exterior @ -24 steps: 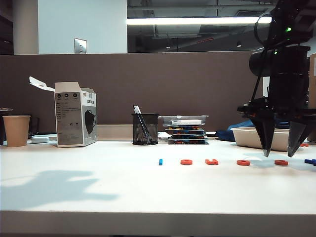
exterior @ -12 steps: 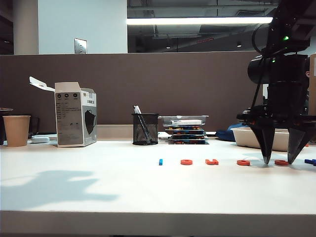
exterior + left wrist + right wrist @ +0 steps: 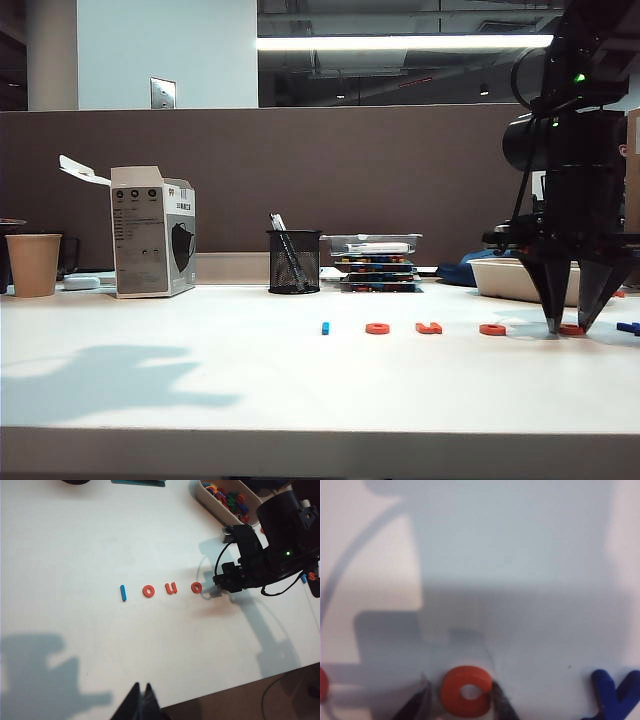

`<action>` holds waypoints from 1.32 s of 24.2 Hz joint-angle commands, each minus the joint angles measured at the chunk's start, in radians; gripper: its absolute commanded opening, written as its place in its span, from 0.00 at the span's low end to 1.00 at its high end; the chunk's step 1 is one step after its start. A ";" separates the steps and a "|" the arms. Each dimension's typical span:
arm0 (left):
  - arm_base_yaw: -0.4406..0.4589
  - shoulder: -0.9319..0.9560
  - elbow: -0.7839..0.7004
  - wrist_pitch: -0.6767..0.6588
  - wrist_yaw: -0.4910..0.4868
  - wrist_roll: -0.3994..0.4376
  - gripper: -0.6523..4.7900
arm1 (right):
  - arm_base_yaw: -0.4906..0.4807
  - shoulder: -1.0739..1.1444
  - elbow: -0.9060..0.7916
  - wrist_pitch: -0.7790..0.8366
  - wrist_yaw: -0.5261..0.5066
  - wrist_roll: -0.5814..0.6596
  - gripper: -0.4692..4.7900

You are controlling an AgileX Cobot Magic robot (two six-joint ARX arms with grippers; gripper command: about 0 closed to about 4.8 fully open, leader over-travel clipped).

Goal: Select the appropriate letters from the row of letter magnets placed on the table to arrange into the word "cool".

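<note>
Right gripper (image 3: 459,700) straddled an O (image 3: 466,691), jaws half-closed, grip unconfirmed. Light, stiff, slick: pinch outer edges. Left gripper (image 3: 141,700) looked closed, idle above table (image 3: 75,540).

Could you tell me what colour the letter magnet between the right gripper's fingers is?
Orange-red; the letter magnet shows best in the right wrist view.

The letter magnets (image 3: 159,590) on the table (image 3: 75,555), seen from the left wrist view, read "l o u o" in a row mid-frame. The white box (image 3: 152,232) at left in the exterior view carries print too small to read.
</note>
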 commanded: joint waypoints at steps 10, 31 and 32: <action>0.000 -0.004 0.006 0.006 -0.003 0.002 0.11 | 0.001 0.006 -0.001 -0.001 -0.004 -0.002 0.34; 0.000 -0.004 0.006 0.005 -0.003 0.005 0.11 | 0.001 -0.015 0.009 -0.010 -0.009 -0.003 0.29; 0.000 -0.004 0.006 0.005 -0.003 0.005 0.11 | 0.002 -0.023 0.008 -0.009 -0.009 -0.003 0.29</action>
